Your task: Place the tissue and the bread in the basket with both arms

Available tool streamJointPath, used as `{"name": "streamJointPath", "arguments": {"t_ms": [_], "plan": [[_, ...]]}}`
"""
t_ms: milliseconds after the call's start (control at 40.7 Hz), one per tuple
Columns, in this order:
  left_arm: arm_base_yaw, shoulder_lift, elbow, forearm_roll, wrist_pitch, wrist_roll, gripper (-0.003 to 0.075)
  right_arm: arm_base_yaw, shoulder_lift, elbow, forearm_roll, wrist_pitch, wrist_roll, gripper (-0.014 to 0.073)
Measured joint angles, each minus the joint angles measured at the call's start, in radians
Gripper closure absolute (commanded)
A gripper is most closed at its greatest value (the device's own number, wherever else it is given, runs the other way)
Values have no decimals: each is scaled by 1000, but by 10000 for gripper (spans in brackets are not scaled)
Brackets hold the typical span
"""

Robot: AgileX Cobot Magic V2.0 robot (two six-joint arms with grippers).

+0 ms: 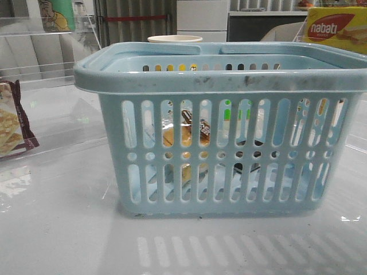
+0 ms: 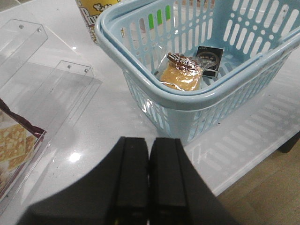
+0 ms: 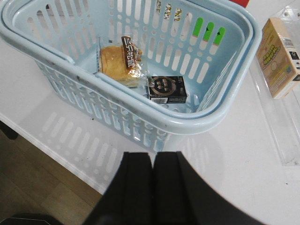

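The light-blue slotted basket (image 1: 218, 80) stands mid-table; it also shows in the left wrist view (image 2: 187, 99) and the right wrist view (image 3: 140, 111). The bread (image 3: 121, 58), a clear packet with a dark label band, lies on the basket floor (image 2: 180, 75) and shows through the slots in the front view (image 1: 186, 134). A small black tissue packet (image 3: 167, 89) lies beside it (image 2: 209, 58). My left gripper (image 2: 150, 140) is shut and empty, above the table outside the basket. My right gripper (image 3: 153, 157) is shut and empty, outside the opposite side. Neither gripper shows in the front view.
A maroon-edged cracker packet (image 1: 11, 123) lies at the left (image 2: 14, 145) by clear acrylic stands (image 2: 42, 70). A yellow canister (image 2: 96, 14) with a beige lid stands behind the basket. A carton (image 3: 279, 56) and a red-yellow box (image 1: 335, 28) are at the right. The table edge (image 3: 56, 154) is close.
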Motion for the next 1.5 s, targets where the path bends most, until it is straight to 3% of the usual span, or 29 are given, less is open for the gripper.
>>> {"name": "streamJointPath", "arguments": {"t_ms": [688, 884, 1179, 1498], "plan": [[20, -19, 2, 4, -1, 0, 629, 0, 0, 0, -2, 2, 0, 538], [218, -111, 73, 21, -78, 0, 629, 0, 0, 0, -4, 2, 0, 538], [525, -375, 462, -5, -434, 0, 629, 0, 0, 0, -4, 2, 0, 538], [667, -658, 794, -94, -627, 0, 629, 0, 0, 0, -4, 2, 0, 538]]}}
